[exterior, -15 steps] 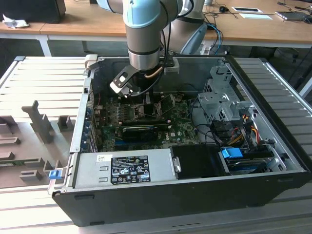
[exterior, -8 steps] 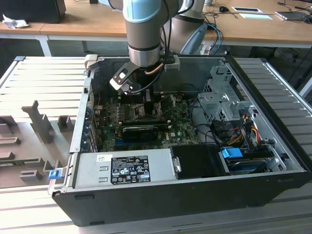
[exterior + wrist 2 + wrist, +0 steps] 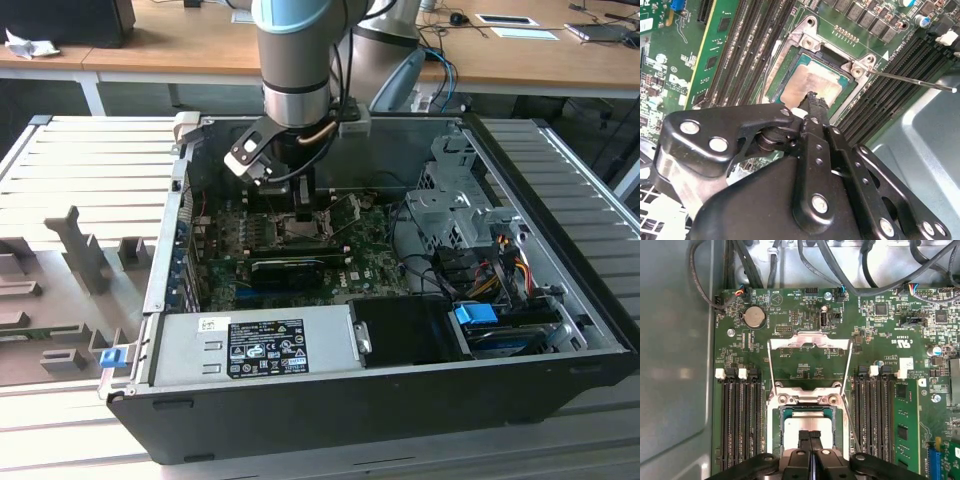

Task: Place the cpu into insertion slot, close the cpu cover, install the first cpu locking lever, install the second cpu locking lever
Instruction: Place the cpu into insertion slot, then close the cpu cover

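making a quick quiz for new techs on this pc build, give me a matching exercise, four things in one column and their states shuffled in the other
Things:
1. cpu
2. cpu cover
3. gripper
4. locking lever

States:
a. thin metal rod sticking out free, not latched
b. shut, right above the chip
c. swung open, away from the socket
d. lying flat in the insertion slot

Pairs: 1-d, 2-c, 3-b, 4-a

cpu (image 3: pixel 812 82) in insertion slot (image 3: pixel 782 62)
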Controlling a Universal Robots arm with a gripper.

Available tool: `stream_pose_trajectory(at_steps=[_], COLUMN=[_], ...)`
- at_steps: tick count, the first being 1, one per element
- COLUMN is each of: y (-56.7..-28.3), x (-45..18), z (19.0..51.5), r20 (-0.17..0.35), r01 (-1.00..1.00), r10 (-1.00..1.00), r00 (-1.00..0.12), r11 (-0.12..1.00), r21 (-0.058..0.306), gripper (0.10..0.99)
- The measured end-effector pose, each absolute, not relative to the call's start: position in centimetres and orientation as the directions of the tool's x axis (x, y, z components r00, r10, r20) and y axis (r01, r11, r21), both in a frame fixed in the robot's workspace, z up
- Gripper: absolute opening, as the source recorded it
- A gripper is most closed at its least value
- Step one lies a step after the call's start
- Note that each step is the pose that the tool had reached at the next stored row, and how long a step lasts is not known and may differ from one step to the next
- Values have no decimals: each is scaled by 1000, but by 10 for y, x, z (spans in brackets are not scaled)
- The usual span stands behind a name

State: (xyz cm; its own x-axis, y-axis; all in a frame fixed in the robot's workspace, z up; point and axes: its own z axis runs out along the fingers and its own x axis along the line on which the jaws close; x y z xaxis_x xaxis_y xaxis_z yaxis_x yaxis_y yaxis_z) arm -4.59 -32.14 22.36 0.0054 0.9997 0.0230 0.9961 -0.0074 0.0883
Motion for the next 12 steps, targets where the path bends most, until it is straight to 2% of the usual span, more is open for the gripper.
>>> stream_pose_trajectory(at_steps=[12], y=[-322], x=[-35], z=[228], r20=[22], r01=[996], r10=[1000], r00=[9], r11=[-11], r21=[86], gripper=[106])
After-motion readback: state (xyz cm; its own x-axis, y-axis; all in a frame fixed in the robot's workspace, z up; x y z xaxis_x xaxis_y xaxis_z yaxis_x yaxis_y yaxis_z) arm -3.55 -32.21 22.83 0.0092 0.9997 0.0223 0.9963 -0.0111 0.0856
